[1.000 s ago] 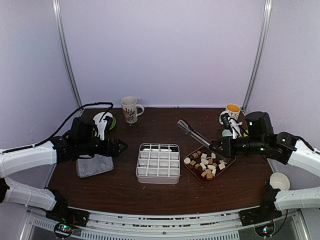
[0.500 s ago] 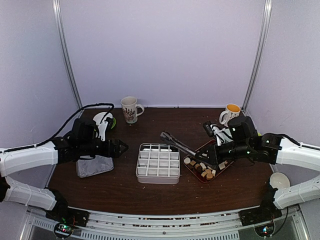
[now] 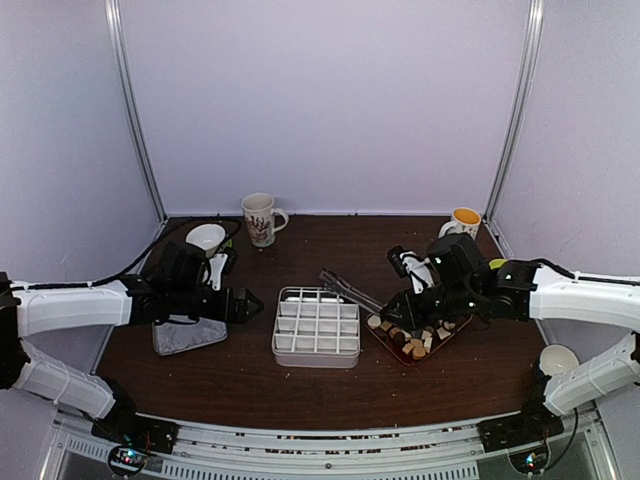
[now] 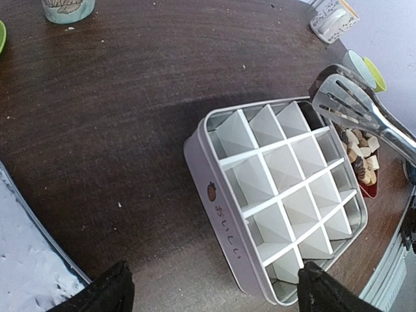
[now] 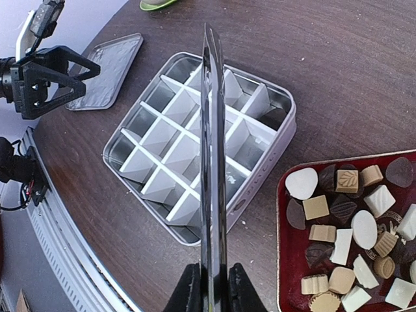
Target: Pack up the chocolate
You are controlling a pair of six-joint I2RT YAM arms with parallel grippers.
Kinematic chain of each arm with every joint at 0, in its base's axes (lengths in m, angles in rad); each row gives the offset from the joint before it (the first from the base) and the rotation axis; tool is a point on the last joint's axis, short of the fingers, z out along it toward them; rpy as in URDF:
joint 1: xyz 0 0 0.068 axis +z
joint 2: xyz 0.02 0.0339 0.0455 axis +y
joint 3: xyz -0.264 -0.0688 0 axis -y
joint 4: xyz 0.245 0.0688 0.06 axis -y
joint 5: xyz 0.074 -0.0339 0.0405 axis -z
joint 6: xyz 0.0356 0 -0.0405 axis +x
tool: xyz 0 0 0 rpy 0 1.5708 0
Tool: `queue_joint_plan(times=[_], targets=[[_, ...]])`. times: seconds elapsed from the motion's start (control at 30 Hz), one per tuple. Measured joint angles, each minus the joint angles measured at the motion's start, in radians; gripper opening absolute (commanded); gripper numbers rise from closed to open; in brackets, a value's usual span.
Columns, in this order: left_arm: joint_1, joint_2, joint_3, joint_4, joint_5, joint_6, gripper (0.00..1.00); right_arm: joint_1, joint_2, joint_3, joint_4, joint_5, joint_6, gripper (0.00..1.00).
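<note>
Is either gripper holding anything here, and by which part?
The right gripper is shut on the metal tongs, gripping them at the handle end with the tips pointing away. The left gripper is open and empty.

I have bare tabletop behind the divided tin, and more between the tin and my left gripper. On the right, the tongs slant over the tin's far corner. The red tray sits just beside the tin, leaving a narrow gap.
</note>
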Motion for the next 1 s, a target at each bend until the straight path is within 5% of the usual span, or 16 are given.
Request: queue_joint_plan(times=[1.0], targets=[[-0.001,0.053,0.006,0.005,0.027,-0.006,0.90,0.000,0.069,0.006,-0.020,0.040,-0.026,0.27]])
